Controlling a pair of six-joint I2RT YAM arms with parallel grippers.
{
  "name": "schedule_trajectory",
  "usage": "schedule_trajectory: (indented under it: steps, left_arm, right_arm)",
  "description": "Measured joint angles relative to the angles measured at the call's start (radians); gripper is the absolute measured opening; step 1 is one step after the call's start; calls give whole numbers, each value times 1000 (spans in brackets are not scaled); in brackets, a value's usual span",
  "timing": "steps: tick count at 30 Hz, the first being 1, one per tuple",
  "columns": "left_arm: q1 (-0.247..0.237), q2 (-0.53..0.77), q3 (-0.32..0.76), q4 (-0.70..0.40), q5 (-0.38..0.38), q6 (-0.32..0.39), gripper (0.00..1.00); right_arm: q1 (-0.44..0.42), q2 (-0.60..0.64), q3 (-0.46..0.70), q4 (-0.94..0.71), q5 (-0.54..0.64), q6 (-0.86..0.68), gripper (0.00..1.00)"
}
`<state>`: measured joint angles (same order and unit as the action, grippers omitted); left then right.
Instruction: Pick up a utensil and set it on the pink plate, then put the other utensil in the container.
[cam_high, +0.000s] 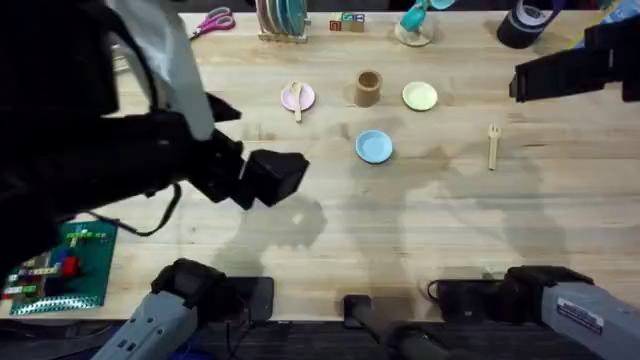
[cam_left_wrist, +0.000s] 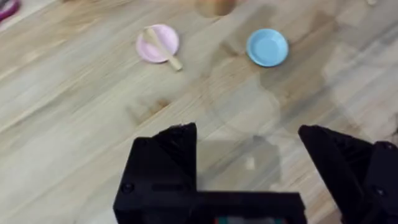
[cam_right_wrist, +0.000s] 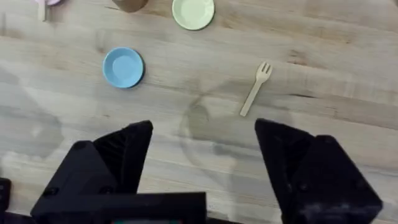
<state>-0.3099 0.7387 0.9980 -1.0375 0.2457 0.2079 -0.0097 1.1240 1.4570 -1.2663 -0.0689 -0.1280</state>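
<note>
We see the spoon lying across the pink plate, left of the cup on the desk. The fork lies flat on the desk, well right of the cup, prongs away from us. Our left end effector and right end effector both hover wide apart, holding nothing. A blue plate sits just in front of the cup.
</note>
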Motion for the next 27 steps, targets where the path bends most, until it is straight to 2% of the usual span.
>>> schedule_trajectory:
  steps: [7, 16, 27]
  left_arm:
    - [0, 0, -86, 110, 58, 46, 995]
    - [0, 1, -153, 251, 77, 43, 995]
    - [0, 20, -154, 291, 84, 39, 995]
  right_arm:
    - [0, 0, 0, 0, 0, 0, 998]
    - [0, 0, 0, 0, 0, 0, 998]
    - [0, 0, 0, 0, 0, 0, 998]
